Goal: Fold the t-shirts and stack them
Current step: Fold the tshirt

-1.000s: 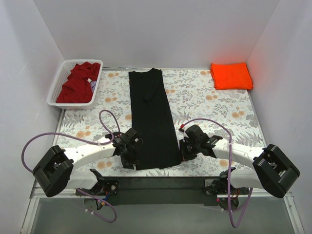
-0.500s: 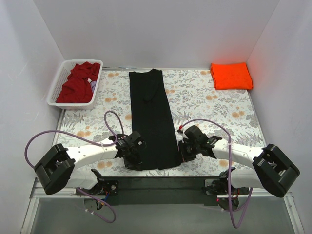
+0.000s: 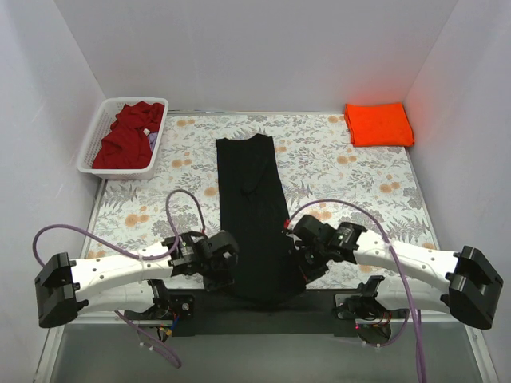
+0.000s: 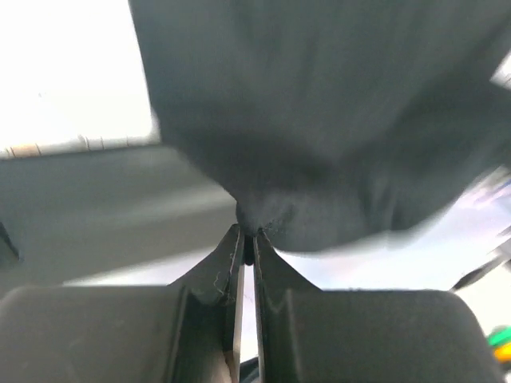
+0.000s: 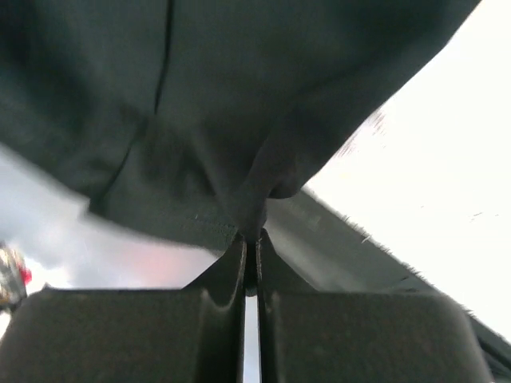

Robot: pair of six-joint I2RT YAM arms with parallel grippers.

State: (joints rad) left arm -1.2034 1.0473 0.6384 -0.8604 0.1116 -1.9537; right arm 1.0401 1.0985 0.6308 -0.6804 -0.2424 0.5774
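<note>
White basket (image 3: pixel 90 142) back-left, orange t-shirt (image 3: pixel 379 124) back-right — black t-shirt (image 3: pixel 254 199) between.

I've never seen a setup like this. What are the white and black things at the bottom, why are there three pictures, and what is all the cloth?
Those are two robot arms, the left arm and the right arm, bolted to the near edge of a table with a flowered cover. The wide picture looks down from above and behind them. The two close-ups come from a small camera on each wrist, looking along its own fingers. The left gripper and the right gripper are each pinched shut on the near end of a long black t-shirt, one at each side. A folded orange t-shirt lies in the far right corner. A dark red t-shirt sits crumpled in a white basket at the far left.
</note>
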